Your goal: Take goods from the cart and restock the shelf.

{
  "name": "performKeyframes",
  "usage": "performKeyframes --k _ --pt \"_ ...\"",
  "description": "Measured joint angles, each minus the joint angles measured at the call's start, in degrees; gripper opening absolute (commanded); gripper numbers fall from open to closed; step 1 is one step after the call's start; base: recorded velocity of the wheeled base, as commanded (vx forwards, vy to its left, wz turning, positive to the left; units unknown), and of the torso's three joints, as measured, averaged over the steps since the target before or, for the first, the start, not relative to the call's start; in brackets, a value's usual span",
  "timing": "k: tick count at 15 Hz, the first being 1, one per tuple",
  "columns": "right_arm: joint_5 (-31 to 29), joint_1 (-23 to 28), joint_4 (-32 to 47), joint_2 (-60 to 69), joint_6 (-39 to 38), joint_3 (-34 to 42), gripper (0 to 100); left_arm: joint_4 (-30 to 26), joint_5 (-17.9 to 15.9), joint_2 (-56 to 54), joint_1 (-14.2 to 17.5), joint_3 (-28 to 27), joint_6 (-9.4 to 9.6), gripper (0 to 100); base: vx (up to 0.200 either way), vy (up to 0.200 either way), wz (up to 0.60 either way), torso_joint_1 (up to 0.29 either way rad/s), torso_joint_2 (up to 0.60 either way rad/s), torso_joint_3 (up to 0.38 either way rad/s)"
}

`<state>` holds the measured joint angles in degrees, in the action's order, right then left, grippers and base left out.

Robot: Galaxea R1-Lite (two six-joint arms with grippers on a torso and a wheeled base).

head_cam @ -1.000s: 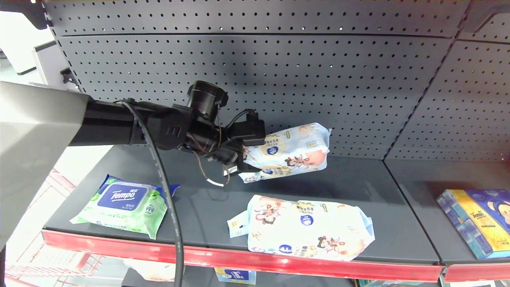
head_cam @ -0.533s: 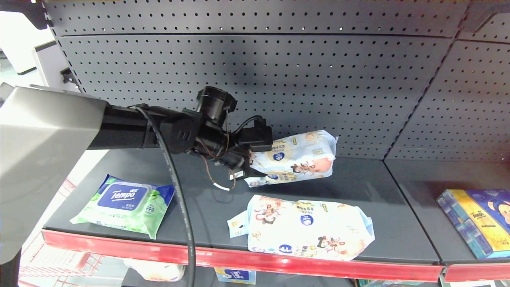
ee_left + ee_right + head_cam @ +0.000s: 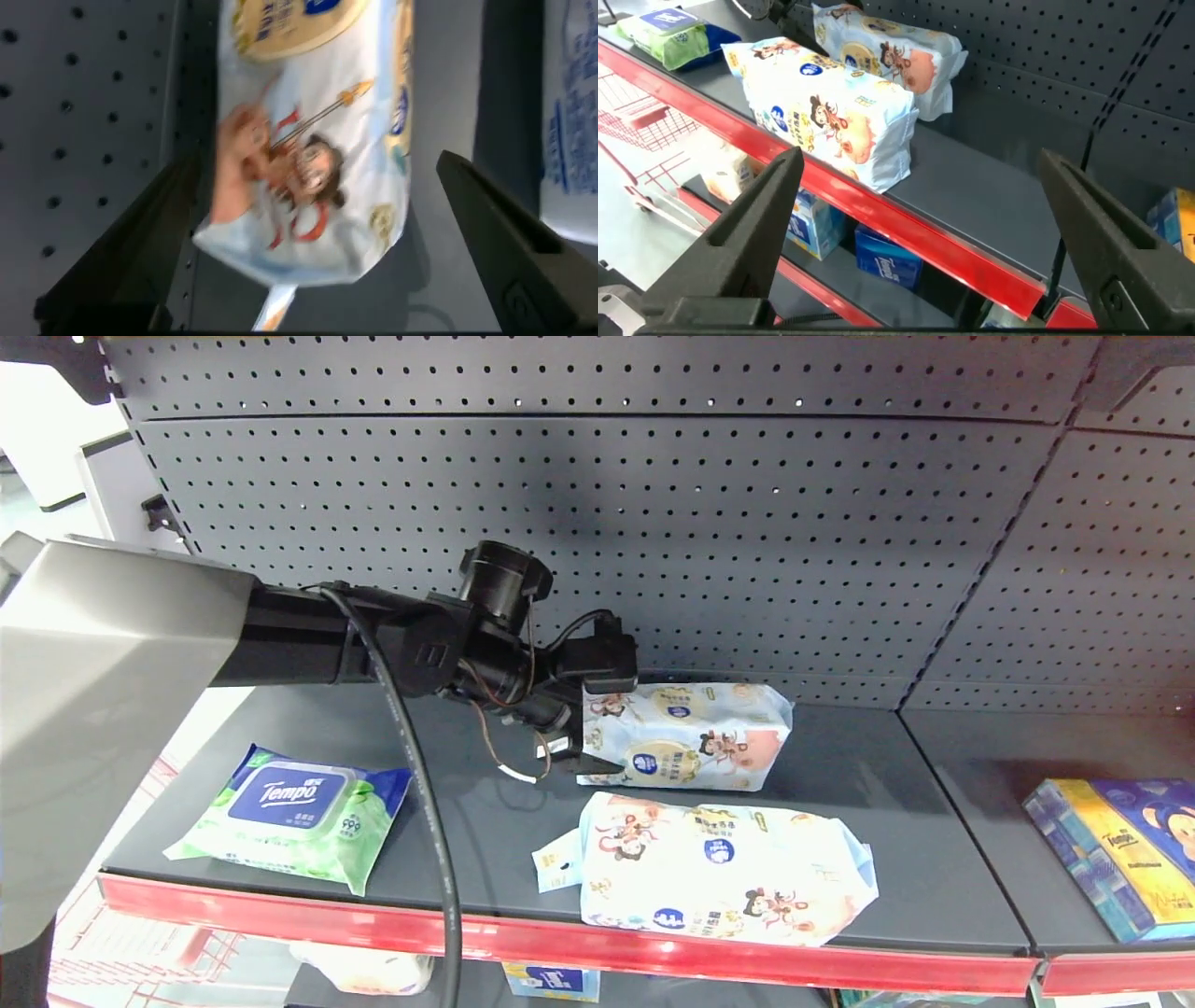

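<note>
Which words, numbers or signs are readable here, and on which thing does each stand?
Green soft wipes pack: white brand word on a blue label, plus a three-digit number; readable, not copied out.
Blue and yellow tissue box: small brand word, barely readable.
Front white cartoon-printed pack: print too small.
Rear white cartoon-printed pack: print too small.

A grey pegboard (image 3: 653, 523) stands behind a green wipes pack (image 3: 289, 817) at the left and, well apart, a blue-and-yellow tissue box (image 3: 1120, 854) at the right.

Likely shop: stocked pegboard shelf (image 3: 840, 761)
</note>
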<state>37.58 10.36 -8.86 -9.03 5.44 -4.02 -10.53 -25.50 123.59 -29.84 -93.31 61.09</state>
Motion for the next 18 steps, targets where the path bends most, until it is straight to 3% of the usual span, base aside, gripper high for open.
performKeyframes --k 2,4,8,10,13,15,18 --pt "0.0 0.0 0.02 -0.02 0.0 0.17 100 -0.05 -0.28 -0.93 1.01 0.32 -0.16 100 0.0 0.0 0.0 0.0 0.0 0.0" --pt "-0.06 0.02 0.09 -0.11 0.0 0.34 100 -0.09 -0.66 -2.67 1.82 1.24 -1.69 100 0.0 0.0 0.0 0.0 0.0 0.0" --pt "-0.89 0.09 0.02 -1.07 0.0 0.0 100 0.33 0.33 -7.83 1.84 8.36 -9.08 100 0.0 0.0 0.0 0.0 0.0 0.0" --pt "-0.94 0.09 0.0 -1.35 0.0 -0.18 100 0.57 1.61 -9.18 1.35 10.51 -9.74 100 0.0 0.0 0.0 0.0 0.0 0.0" --pt "-1.05 0.07 0.11 -1.6 0.0 -0.57 100 0.57 6.29 -9.34 1.01 10.97 -9.96 100 0.0 0.0 0.0 0.0 0.0 0.0" --pt "-0.99 0.07 0.13 -1.79 0.0 -1.04 100 1.84 6.68 -8.46 0.96 10.07 -10.0 100 0.0 0.0 0.0 0.0 0.0 0.0" --pt "-0.96 0.09 0.11 -2.6 0.0 -2.43 100 8.4 6.92 -6.42 0.68 9.46 -11.03 100 0.0 0.0 0.0 0.0 0.0 0.0"
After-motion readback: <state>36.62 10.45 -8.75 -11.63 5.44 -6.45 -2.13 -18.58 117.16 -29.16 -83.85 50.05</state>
